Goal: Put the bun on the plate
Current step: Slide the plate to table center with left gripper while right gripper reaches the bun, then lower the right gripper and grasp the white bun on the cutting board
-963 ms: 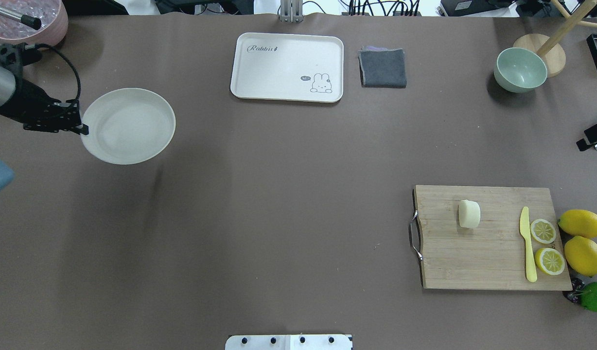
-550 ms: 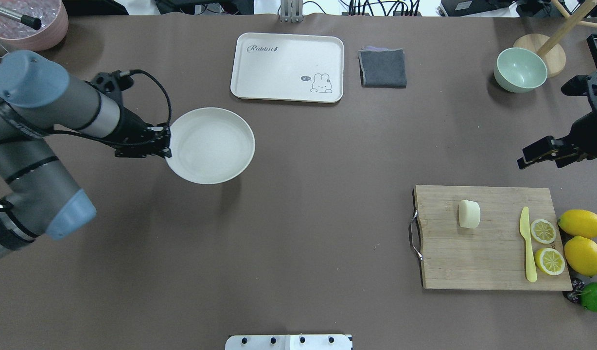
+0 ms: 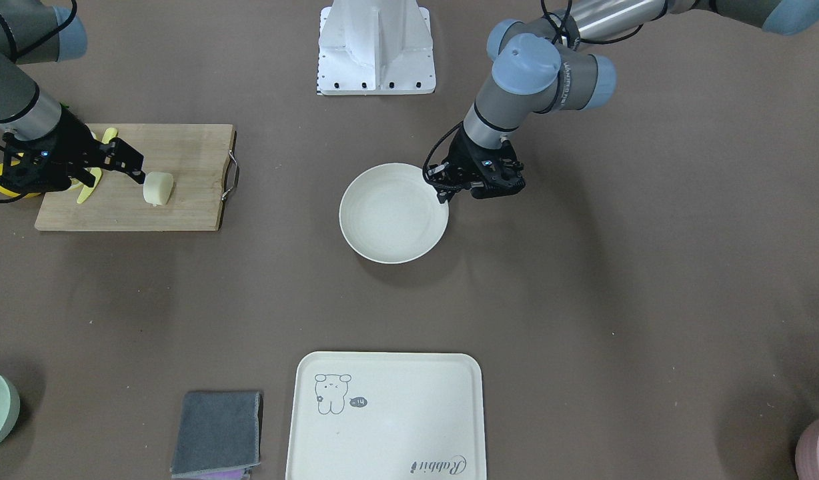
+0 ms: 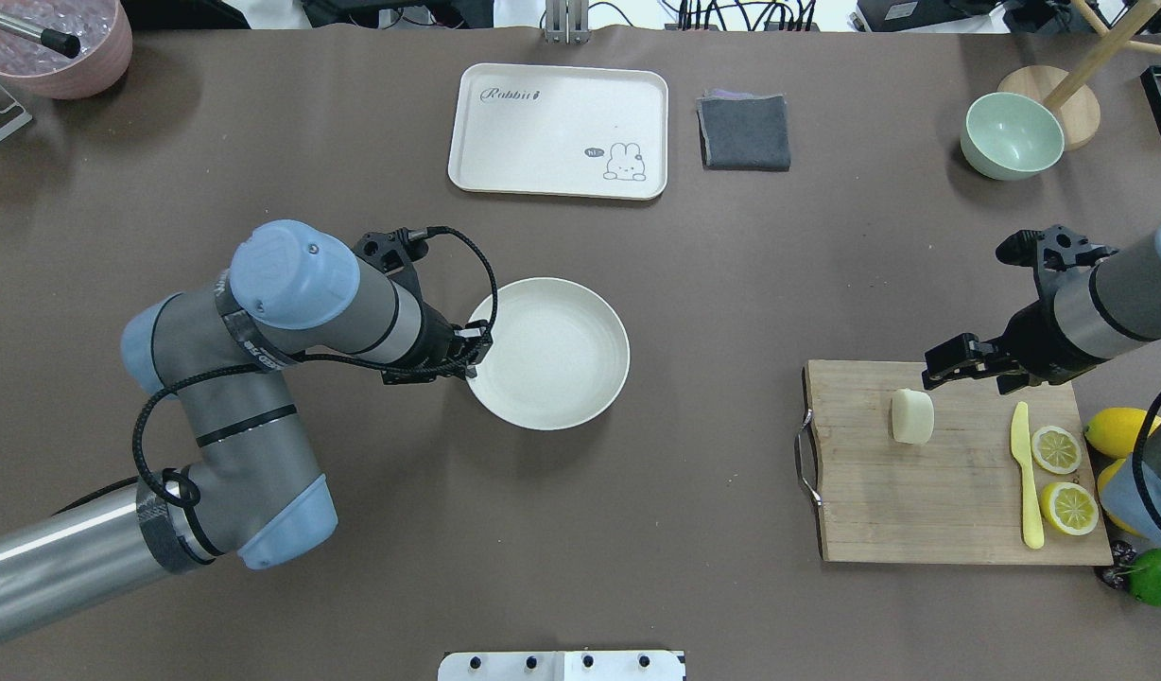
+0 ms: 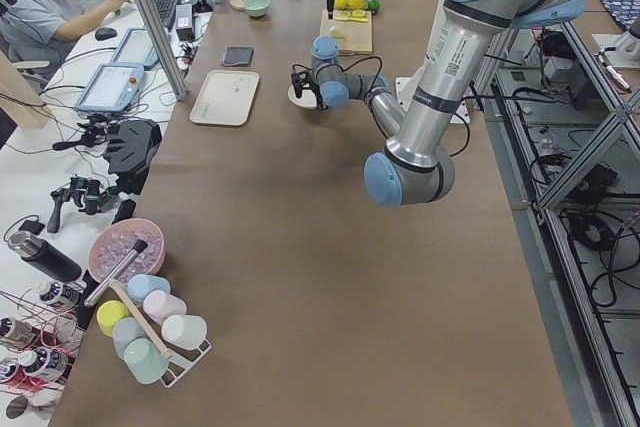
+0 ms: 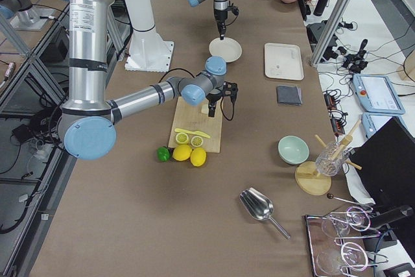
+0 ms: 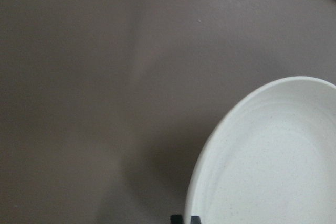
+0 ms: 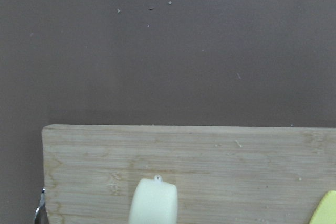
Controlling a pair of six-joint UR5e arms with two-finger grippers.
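The bun (image 4: 912, 416) lies on its side on the wooden cutting board (image 4: 921, 501) at the right; it also shows as the bun (image 3: 158, 189) and at the lower edge of the right wrist view as the bun (image 8: 153, 202). My right gripper (image 4: 959, 369) hovers open over the board's far edge, just right of the bun and not touching it. The off-white plate (image 4: 547, 352) is mid-table, and my left gripper (image 4: 472, 352) is shut on its left rim. Its fingertips (image 7: 182, 219) pinch the plate (image 7: 273, 161). The plate hangs just above the table.
A yellow knife (image 4: 1025, 473), two lemon halves (image 4: 1056, 449), whole lemons (image 4: 1129, 435) and a lime (image 4: 1157, 577) crowd the board's right side. At the far edge are a cream tray (image 4: 558, 130), a grey cloth (image 4: 744, 132), a green bowl (image 4: 1012, 135) and a pink bowl (image 4: 60, 47).
My left arm has carried the plate from the far left to mid-table. My right arm has come in from the right edge to the board, close to the bun.
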